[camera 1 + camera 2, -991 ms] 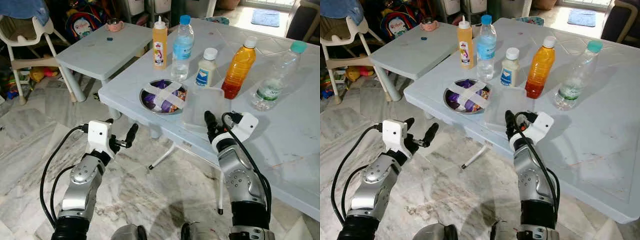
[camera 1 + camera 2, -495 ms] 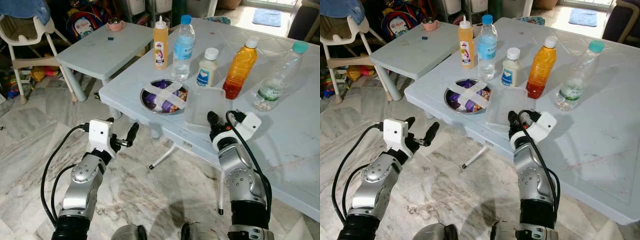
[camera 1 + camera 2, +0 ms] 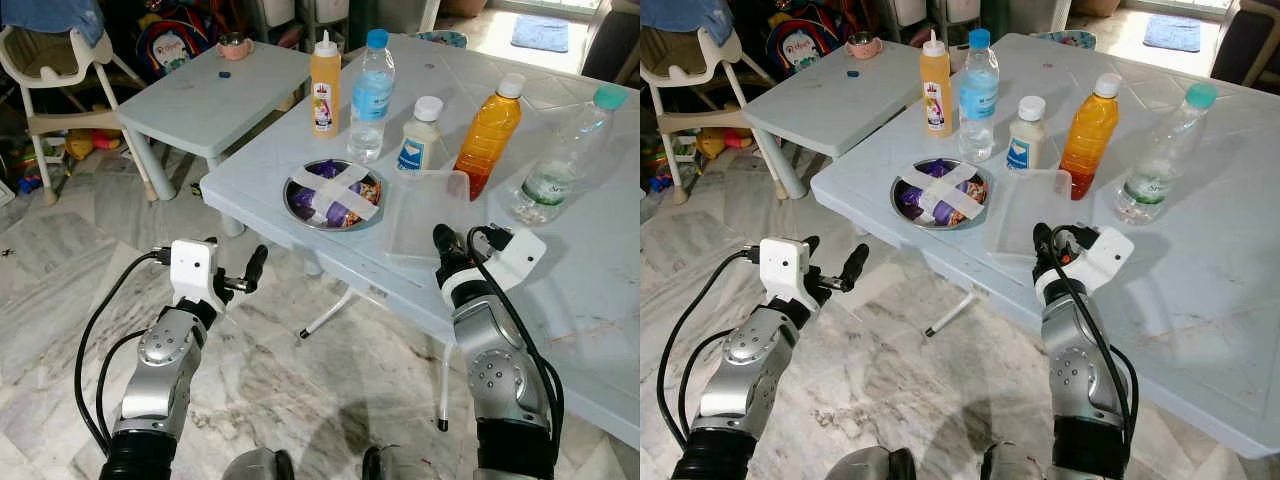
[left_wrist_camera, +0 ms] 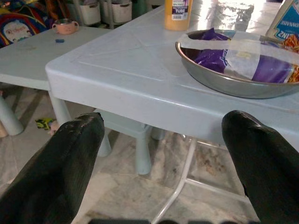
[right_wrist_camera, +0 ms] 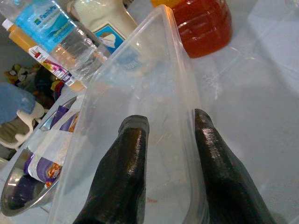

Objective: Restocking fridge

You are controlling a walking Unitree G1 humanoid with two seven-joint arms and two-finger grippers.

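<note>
A clear plastic container (image 3: 425, 205) lies near the front edge of the pale table (image 3: 600, 270). My right gripper (image 3: 441, 240) is at its near rim. In the right wrist view the gripper (image 5: 169, 119) is shut on the container's (image 5: 135, 84) side wall, one finger (image 5: 126, 168) inside and one outside. A steel bowl (image 3: 335, 193) of taped purple packets sits to the container's left. Behind stand a yellow squeeze bottle (image 3: 323, 70), a water bottle (image 3: 370, 95), a white sauce bottle (image 3: 420, 135), an orange drink bottle (image 3: 488, 135) and an empty clear bottle (image 3: 565, 155). My left gripper (image 3: 238, 272) hangs open in front of the table's corner.
A lower small table (image 3: 190, 100) with a pink cup (image 3: 235, 45) stands at the back left, and a white high chair (image 3: 50, 70) is beyond it. Marble floor (image 3: 60, 260) lies under my arms. The table's legs (image 3: 325, 318) are in front of me.
My right gripper has slid to the right along the table's front, taking the clear container with it. The left arm has barely moved.
</note>
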